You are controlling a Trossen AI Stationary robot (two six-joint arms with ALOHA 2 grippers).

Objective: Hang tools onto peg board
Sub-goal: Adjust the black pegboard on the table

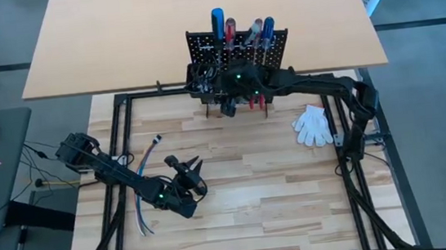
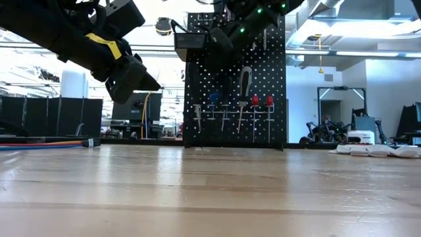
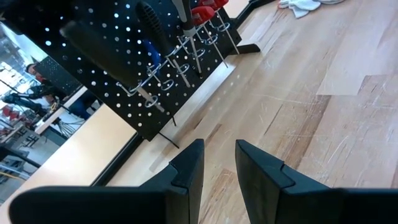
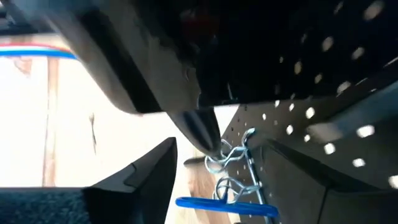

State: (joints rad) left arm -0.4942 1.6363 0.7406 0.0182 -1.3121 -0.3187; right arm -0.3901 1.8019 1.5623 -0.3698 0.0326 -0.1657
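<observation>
The black peg board [image 1: 236, 51] stands upright at the table's far middle. Screwdrivers with blue [image 1: 218, 19] and red [image 1: 230, 31] handles stick up at its top rail. More tools hang in wire rings on its face [image 2: 233, 108]. My right gripper [image 4: 217, 162] is open at the board's face. Its fingers stand on either side of a dark-handled screwdriver [image 4: 196, 124], whose lower end sits in a silver wire ring [image 4: 229, 155] above a blue handle [image 4: 227, 205]. My left gripper [image 3: 219, 158] hovers over the near left of the table, open by a narrow gap, holding nothing.
A white glove [image 1: 313, 124] lies on the table's right part. A bundle of loose cables [image 1: 143, 194] lies at the left, beside the left arm. Black frame rails [image 1: 119, 151] border the wooden top. A tan table [image 1: 116, 37] stands behind the peg board.
</observation>
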